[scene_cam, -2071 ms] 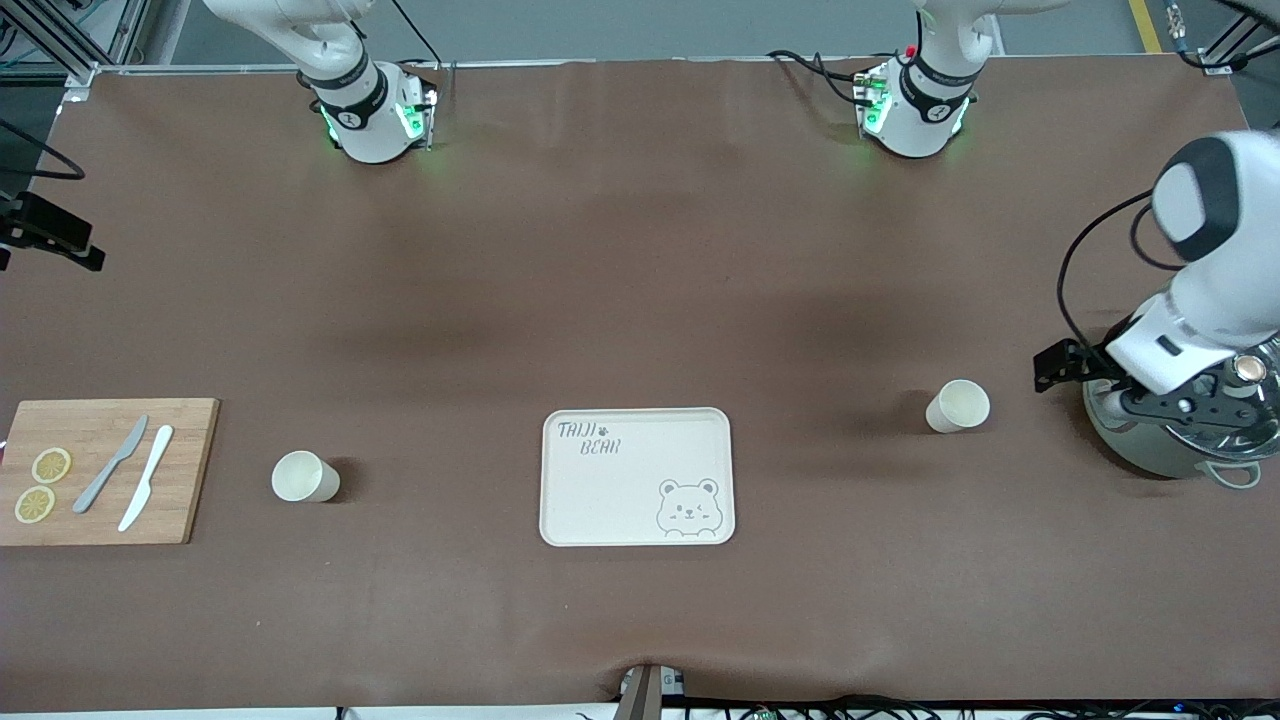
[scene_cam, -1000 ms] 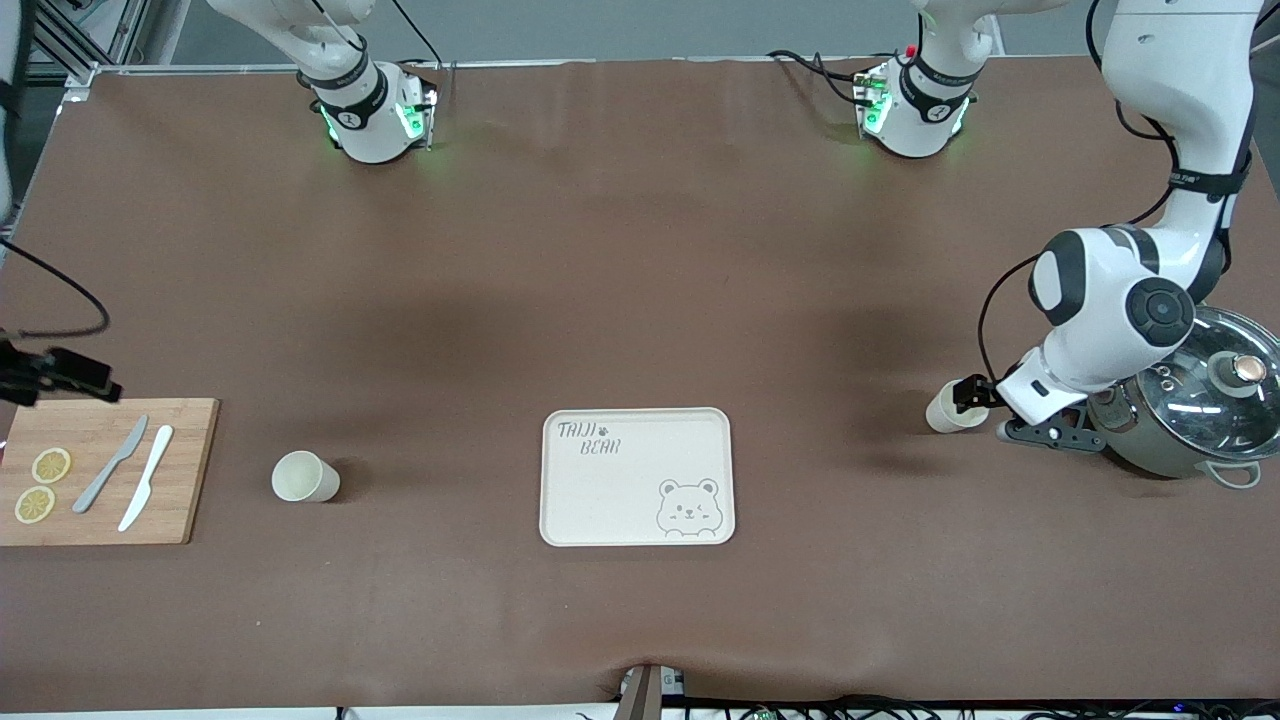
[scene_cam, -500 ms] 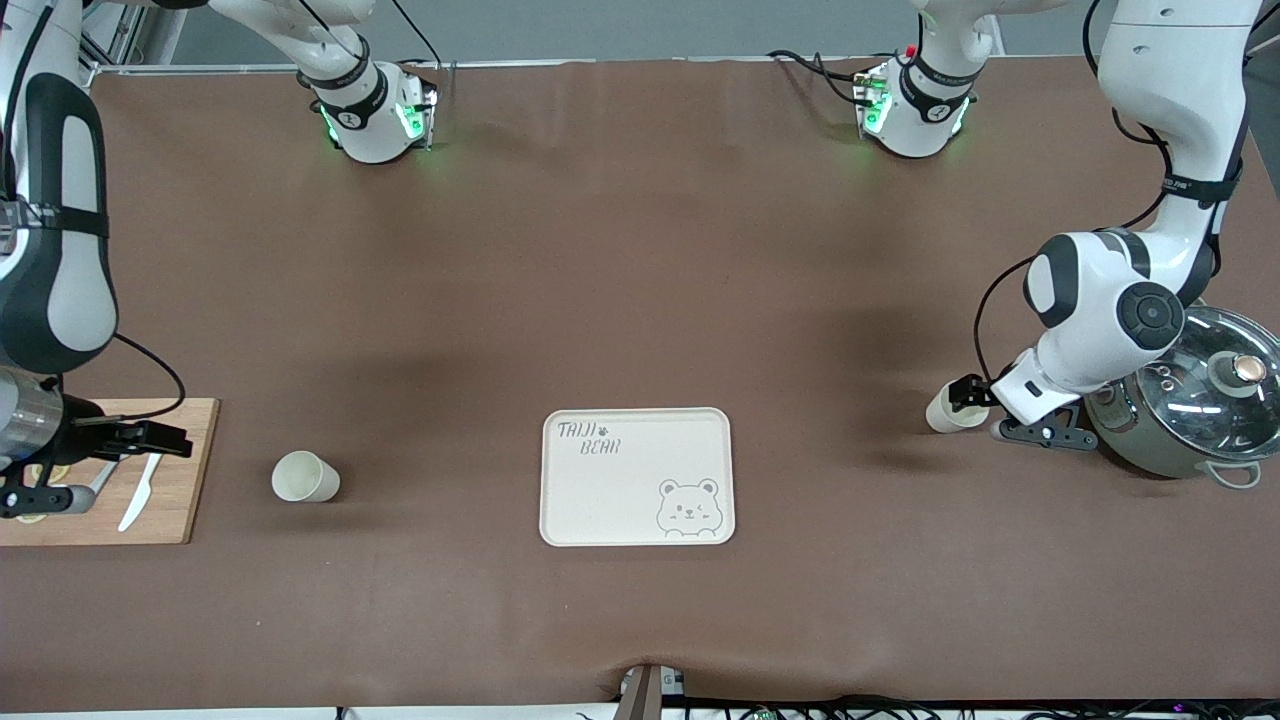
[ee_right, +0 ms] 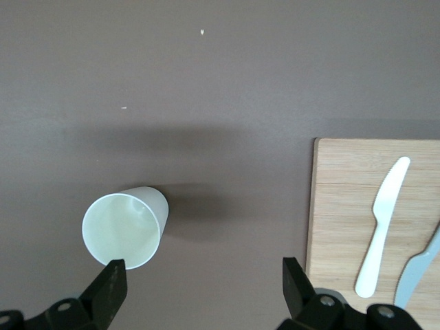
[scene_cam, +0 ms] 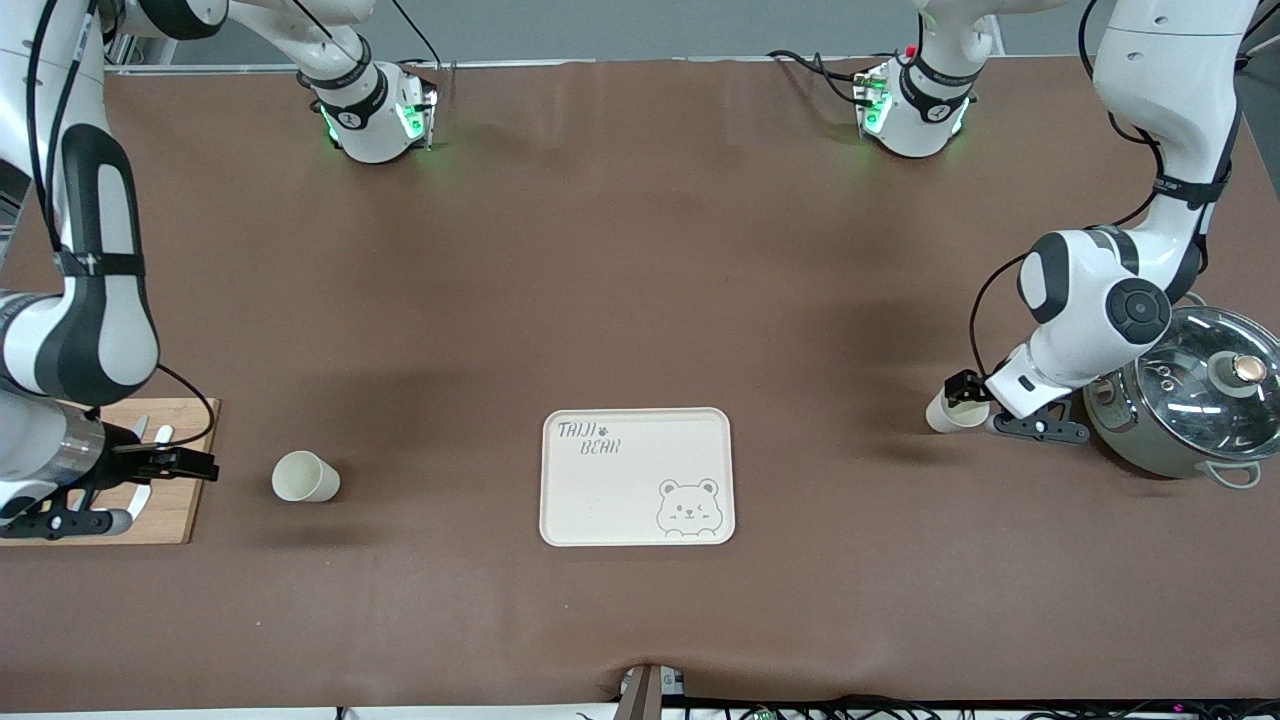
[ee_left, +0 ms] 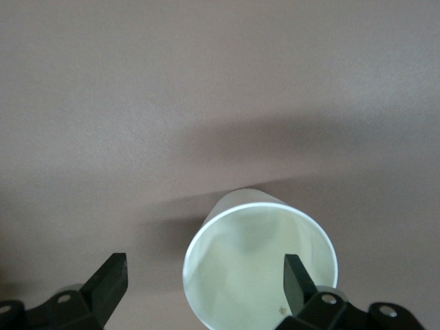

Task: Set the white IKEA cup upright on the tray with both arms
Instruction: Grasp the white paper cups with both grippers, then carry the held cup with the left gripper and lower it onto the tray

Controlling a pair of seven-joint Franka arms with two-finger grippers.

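The cream "TAIJI BEAR" tray [scene_cam: 637,476] lies mid-table, with nothing on it. One white cup [scene_cam: 305,477] stands mouth up between the tray and the cutting board; it also shows in the right wrist view [ee_right: 127,227]. My right gripper [scene_cam: 190,466] [ee_right: 199,285] is open over the board's edge beside this cup, not touching it. A second white cup [scene_cam: 940,413] [ee_left: 254,268] stands toward the left arm's end. My left gripper [scene_cam: 966,392] [ee_left: 204,275] is open right over it, one finger above its mouth and one outside the rim.
A wooden cutting board [scene_cam: 190,505] [ee_right: 350,206] carries a white knife [ee_right: 382,218] and a grey knife [ee_right: 421,273]; my right arm covers most of it in the front view. A steel pot with a glass lid [scene_cam: 1195,410] stands beside the left gripper.
My right arm has swung in over the cutting board toward the nearby cup. My left gripper came down over the second cup and edged slightly sideways.
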